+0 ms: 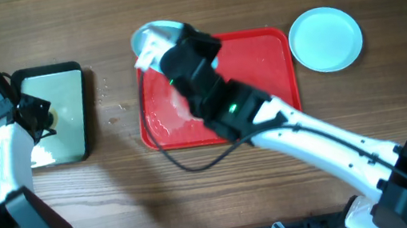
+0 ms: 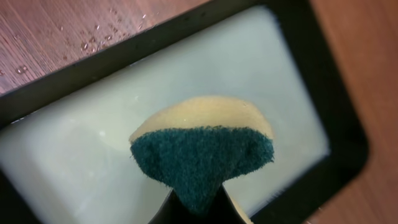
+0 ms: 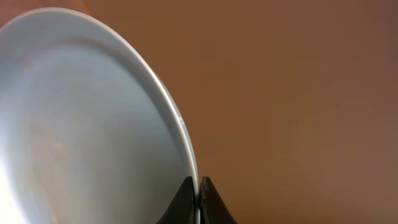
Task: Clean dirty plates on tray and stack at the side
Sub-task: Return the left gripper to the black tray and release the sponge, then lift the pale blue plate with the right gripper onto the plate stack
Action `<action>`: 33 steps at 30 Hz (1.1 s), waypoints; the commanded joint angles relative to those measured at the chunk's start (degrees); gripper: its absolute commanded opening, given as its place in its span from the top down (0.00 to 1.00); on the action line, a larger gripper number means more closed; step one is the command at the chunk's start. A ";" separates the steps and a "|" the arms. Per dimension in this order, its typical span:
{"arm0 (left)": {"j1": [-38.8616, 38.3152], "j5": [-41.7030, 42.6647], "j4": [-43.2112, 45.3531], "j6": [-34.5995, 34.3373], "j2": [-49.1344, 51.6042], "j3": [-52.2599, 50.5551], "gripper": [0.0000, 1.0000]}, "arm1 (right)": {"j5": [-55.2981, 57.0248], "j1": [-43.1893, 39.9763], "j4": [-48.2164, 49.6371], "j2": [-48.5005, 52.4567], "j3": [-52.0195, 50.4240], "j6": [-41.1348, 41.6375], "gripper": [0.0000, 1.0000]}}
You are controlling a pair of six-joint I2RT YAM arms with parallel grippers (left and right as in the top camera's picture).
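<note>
Seemingly damp wooden table under red tray.

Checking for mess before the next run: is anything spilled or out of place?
Water droplets are scattered on the table between the black-rimmed tray and the red tray, and the red tray's floor looks wet and streaky. Nothing looks broken.

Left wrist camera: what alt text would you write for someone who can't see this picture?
The left gripper pinches a yellow sponge with a dark green scrubbing face, held over a black-rimmed pale-green tray. Around the tray is wooden table, with water droplets at upper left.
</note>
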 commanded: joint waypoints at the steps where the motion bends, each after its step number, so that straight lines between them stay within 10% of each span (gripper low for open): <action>1: 0.44 1.09 1.62 -0.50 4.35 -0.50 0.96 | 8.35 2.14 4.94 -1.38 0.96 -13.51 0.96; 6: 0.44 5.66 4.59 -0.31 6.14 -0.50 0.85 | 8.61 2.34 5.51 -1.38 0.94 -13.29 0.96; 9: 0.44 7.63 5.51 -0.33 6.12 -0.50 0.32 | 8.59 2.34 5.53 -1.38 0.94 -13.31 0.96; 12: 0.44 8.92 6.01 -0.33 5.92 -0.48 0.00 | 8.61 2.34 5.53 -1.38 0.94 -13.25 0.96; 33: 0.44 10.97 1.92 -0.33 -15.85 -0.44 0.00 | 3.06 -5.88 3.87 -1.38 0.61 1.68 0.96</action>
